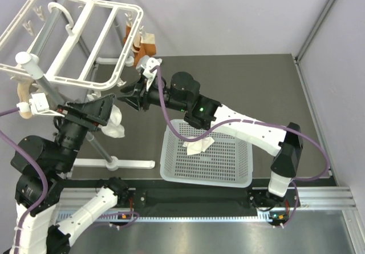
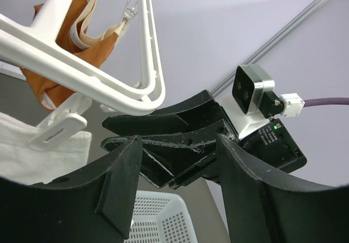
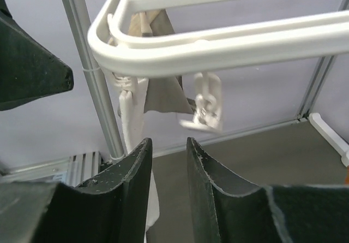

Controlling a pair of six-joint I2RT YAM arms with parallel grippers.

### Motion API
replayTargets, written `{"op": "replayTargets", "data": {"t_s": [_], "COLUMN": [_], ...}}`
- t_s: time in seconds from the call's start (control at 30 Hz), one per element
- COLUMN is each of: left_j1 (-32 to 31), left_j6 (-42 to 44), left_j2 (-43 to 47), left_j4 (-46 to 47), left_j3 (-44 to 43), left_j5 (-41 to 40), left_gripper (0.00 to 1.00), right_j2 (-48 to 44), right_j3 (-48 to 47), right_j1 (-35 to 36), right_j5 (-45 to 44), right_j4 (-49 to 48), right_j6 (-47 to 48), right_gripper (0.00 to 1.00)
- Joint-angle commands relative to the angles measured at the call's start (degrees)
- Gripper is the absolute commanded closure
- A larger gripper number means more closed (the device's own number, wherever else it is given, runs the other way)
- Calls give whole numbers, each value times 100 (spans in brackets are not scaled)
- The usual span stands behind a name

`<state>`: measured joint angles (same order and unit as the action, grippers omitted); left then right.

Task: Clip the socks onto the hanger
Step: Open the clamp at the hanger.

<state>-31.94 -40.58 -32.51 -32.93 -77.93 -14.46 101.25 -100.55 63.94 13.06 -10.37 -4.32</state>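
Near the desk [image 1: 256, 83] edge, one white sock [image 1: 199, 145] lies in the basket [image 1: 228, 162]. Beyond it, the left gripper [image 1: 112, 112] jaws stand wide and empty, beside the other sock [image 1: 118, 129] hanging under the hanger [image 1: 74, 37] rim. The right gripper [image 1: 122, 97] jaws are slightly apart, empty.

You are not getting any readable text, brand, number or sign here; the tiny white print on the black wrist housing [image 2: 271, 140] is blurring beyond reading

Top cam gives me a high look-down from behind; both wrist cams sit close under the hanger [image 1: 77, 37], which all three share.
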Motion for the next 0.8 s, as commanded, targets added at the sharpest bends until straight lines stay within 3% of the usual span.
{"op": "replayTargets", "data": {"t_s": [0.0, 0.07, 0.1, 0.2, 0.5, 0.63, 0.77], "left_j1": [22, 13, 13, 21, 13, 22, 13], "left_j6": [6, 32, 41, 76, 103, 94, 111], "left_j2": [52, 61, 52, 70, 105, 105, 131], "left_j4": [331, 305, 296, 243, 243, 243, 234], "left_j3": [-82, -134, -152, -214, -231, -223, -231], "left_j5": [-101, -101, -101, -127, -119, -84, -57], "left_gripper": [39, 39, 39, 39, 39, 39, 39], "right_j2": [17, 35, 26, 0, -53, -71, -88], "right_j3": [9, 88, 132, 317, 782, 1107, 1441], "right_j1": [-13, -5, -13, -13, -31, -127, -250], "right_j5": [-49, -23, -40, -198, -251, -137, 108], "right_j4": [-1150, -1300, -1370, -1529, -1968, -2495, -3049], "right_j6": [-96, -148, -131, -105, 54, 71, 115], "right_gripper": [68, 67, 60, 52, 53, 45, 46]}}
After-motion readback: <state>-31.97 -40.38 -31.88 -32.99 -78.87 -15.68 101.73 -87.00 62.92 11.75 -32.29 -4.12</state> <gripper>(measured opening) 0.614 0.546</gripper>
